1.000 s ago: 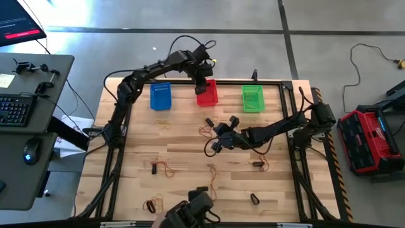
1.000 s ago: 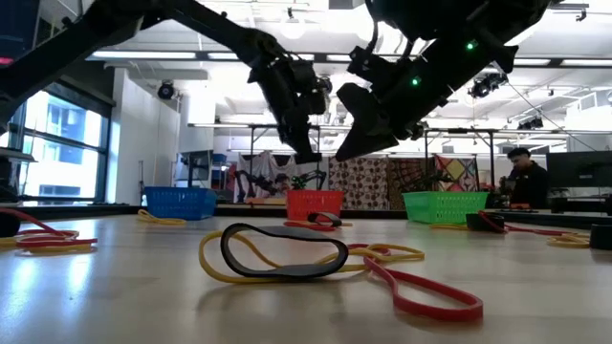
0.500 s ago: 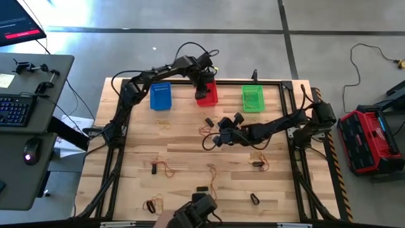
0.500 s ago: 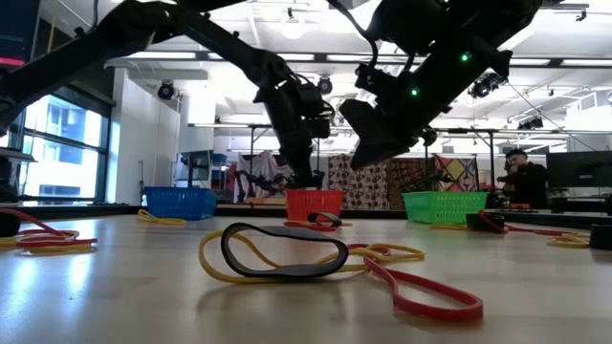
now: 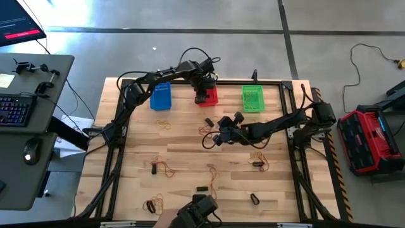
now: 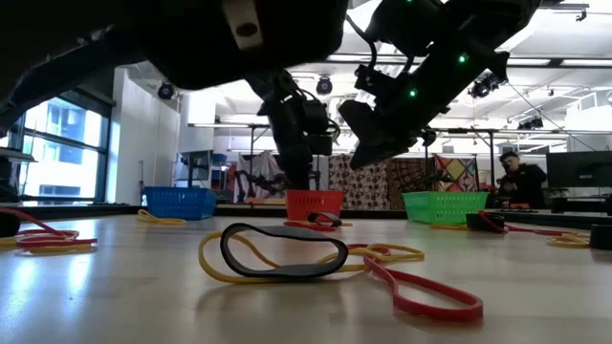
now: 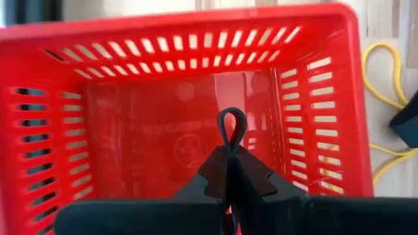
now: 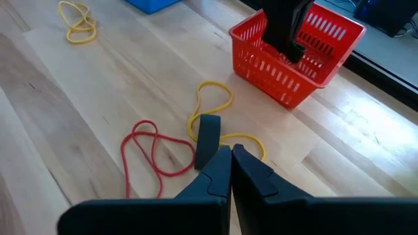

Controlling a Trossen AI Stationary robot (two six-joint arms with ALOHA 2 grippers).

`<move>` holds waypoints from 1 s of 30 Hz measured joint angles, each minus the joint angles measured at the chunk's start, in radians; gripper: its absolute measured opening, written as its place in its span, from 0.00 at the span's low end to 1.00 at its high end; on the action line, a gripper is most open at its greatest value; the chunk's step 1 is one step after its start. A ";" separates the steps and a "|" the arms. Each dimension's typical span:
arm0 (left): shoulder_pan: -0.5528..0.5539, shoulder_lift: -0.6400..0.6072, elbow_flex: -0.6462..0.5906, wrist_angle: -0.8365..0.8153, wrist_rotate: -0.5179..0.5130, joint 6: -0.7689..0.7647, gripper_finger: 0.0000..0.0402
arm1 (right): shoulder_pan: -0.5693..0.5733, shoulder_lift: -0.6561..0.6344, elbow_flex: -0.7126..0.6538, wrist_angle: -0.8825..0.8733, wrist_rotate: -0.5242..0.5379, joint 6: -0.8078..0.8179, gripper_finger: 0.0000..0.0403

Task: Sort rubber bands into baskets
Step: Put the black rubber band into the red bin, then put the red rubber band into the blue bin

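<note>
Left gripper point(image 7: 230, 151) down inside the red basket point(image 7: 313, 85), jaws pressed together on a thin black rubber band point(image 7: 232, 129) whose small loop stands up above the tips. Right gripper point(image 8: 230, 155) low over mid-table, jaws closed and apparently holding nothing, just beside a thick black band point(image 8: 207, 138) lying with a yellow band point(image 8: 212, 98) and a red band point(image 8: 153, 147) on the wooden table point(image 5: 183, 152). Blue basket point(image 5: 160, 96), red basket and green basket point(image 5: 253, 98) in a row along the far edge. More bands scattered over the near half, colours hard to tell from above.
</note>
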 joint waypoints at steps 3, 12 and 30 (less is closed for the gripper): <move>0.000 0.004 0.001 0.009 0.000 -0.005 0.02 | 0.000 0.000 0.000 0.001 0.000 -0.003 0.00; -0.002 0.009 0.000 0.030 -0.032 -0.009 0.07 | 0.000 0.000 0.000 0.000 0.000 -0.023 0.00; -0.003 0.008 0.000 0.053 -0.032 -0.016 0.30 | 0.000 0.000 0.000 0.000 -0.006 -0.026 0.00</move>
